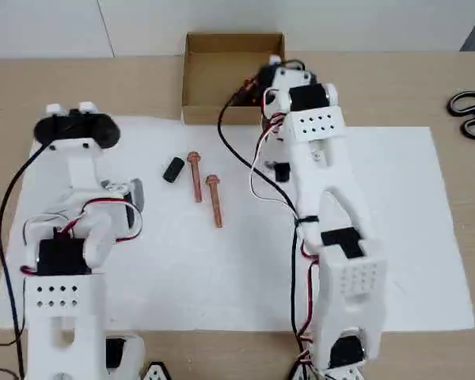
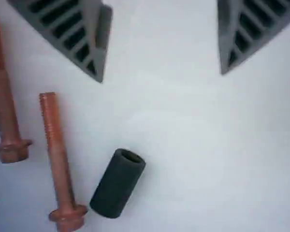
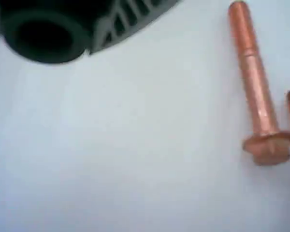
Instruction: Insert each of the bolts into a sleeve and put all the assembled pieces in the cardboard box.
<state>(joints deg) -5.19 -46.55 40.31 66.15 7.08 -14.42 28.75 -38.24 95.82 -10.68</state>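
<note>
Two copper bolts [image 1: 195, 176] [image 1: 214, 199] lie side by side on the white sheet, heads toward the far edge. A loose black sleeve [image 1: 172, 169] lies just left of them. My left gripper [image 2: 162, 48] hovers open, short of the sleeve [image 2: 117, 183] and the bolts [image 2: 58, 159] [image 2: 5, 121], nothing between its grey fingertips [image 2: 87, 43]. In the high view the left gripper [image 1: 133, 194] sits left of the parts. My right gripper [image 1: 281, 169] hangs right of the bolts, shut on a second black sleeve [image 3: 46, 34], with a bolt [image 3: 253, 87] lying beyond it.
The cardboard box [image 1: 194, 79] stands open at the back centre, partly behind the right arm's upper joint. Scissors [image 1: 471, 113] lie at the far right on the bare table. The white sheet [image 1: 396, 182] covers the middle of the table.
</note>
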